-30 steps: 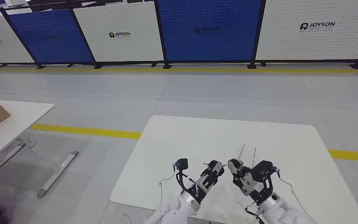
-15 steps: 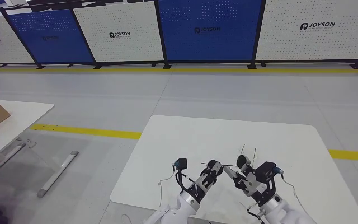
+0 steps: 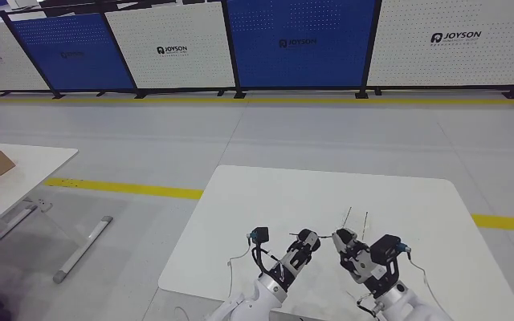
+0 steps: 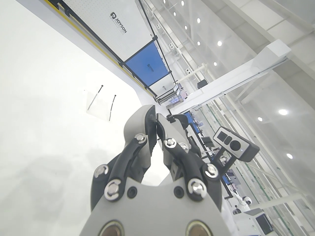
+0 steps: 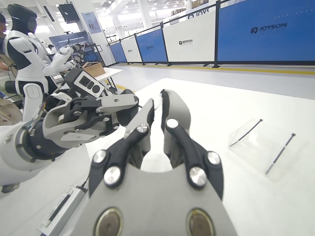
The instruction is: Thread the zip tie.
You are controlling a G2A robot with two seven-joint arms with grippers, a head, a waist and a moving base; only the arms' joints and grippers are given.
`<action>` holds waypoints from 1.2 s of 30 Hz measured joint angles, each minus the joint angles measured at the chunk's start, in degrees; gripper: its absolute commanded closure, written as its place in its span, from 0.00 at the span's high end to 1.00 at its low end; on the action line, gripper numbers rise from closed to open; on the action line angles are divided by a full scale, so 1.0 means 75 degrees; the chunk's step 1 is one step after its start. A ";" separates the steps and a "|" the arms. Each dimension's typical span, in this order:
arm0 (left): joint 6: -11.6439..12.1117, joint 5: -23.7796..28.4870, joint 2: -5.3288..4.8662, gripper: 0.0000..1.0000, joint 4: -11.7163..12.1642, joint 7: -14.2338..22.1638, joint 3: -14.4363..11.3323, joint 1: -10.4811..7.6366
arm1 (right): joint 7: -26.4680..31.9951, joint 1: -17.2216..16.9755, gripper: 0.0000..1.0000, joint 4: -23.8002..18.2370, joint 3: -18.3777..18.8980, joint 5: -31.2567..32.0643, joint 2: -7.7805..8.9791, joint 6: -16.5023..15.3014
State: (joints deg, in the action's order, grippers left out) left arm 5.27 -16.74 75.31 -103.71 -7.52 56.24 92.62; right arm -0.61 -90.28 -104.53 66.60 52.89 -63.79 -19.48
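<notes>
Left gripper pinches the zip tie: probably light, springy, slick. Grip close behind the tip so you steer it straight.

Not much print here, honestly. The white perforated fence panels each carry a small dark logo with one short word beside it, and the blue perforated fence panels carry the same mark, only darker and harder to spot. The right wrist view gets the same marks much closer on a blue panel and a white one. The standing sign boards behind have lettering too small to make out.
</notes>
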 measured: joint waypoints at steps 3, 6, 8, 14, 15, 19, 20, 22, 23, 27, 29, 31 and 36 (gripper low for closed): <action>0.0000 0.0000 0.0000 0.00 0.0000 0.0000 0.0000 -0.0001 | -0.0044 0.0015 0.00 0.0012 -0.0024 0.0022 0.0013 0.0000; 0.0016 0.0005 0.0004 0.00 0.0005 0.0032 -0.0035 -0.0028 | -0.0083 0.0015 0.00 0.0008 -0.0042 0.0057 0.0027 0.0000; 0.0085 0.0027 0.0003 0.00 0.0009 0.0130 -0.0077 -0.0042 | -0.0096 0.0010 0.00 -0.0010 -0.0052 0.0080 0.0037 0.0000; 0.0181 0.0051 -0.0002 0.00 -0.0013 0.0213 -0.0135 -0.0054 | -0.0067 0.0003 0.00 -0.0078 -0.0087 0.0118 0.0077 0.0000; 0.0192 0.0044 -0.0002 0.00 -0.0016 0.0209 -0.0143 -0.0055 | -0.0059 0.0004 0.00 -0.0081 -0.0092 0.0114 0.0084 0.0000; 0.0194 -0.0027 -0.0003 0.00 -0.0015 0.0094 -0.0150 -0.0047 | -0.0053 0.0006 0.00 -0.0085 -0.0105 0.0049 0.0113 0.0000; 0.0156 -0.0066 -0.0001 0.00 -0.0011 0.0024 -0.0150 -0.0041 | -0.0065 -0.0001 0.00 -0.0085 -0.0101 0.0014 0.0123 0.0000; 0.0102 -0.0100 0.0003 0.00 0.0005 -0.0046 -0.0162 -0.0042 | -0.0073 -0.0009 0.00 -0.0085 -0.0092 -0.0039 0.0137 0.0000; 0.0070 -0.0113 0.0007 0.00 0.0020 -0.0076 -0.0174 -0.0050 | -0.0064 -0.0011 0.00 -0.0085 -0.0087 -0.0065 0.0147 0.0000; -0.0007 -0.0152 0.0019 0.00 0.0050 -0.0157 -0.0214 -0.0075 | -0.0005 -0.0006 0.15 -0.0074 -0.0085 -0.0110 0.0175 0.0000; -0.0029 -0.0158 0.0023 0.00 0.0053 -0.0189 -0.0229 -0.0080 | 0.0009 0.0001 0.25 -0.0071 -0.0094 -0.0133 0.0186 0.0000; -0.0042 -0.0158 0.0026 0.00 0.0059 -0.0211 -0.0238 -0.0085 | 0.0012 0.0007 0.32 -0.0068 -0.0103 -0.0151 0.0196 0.0000; -0.0134 -0.0146 0.0038 0.00 0.0084 -0.0283 -0.0251 -0.0119 | -0.0012 0.0017 0.24 -0.0050 -0.0121 -0.0186 0.0219 0.0000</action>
State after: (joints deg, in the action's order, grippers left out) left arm 4.26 -17.83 75.59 -103.08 -9.65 54.36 91.72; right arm -0.70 -90.15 -104.90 65.69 51.49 -62.15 -19.48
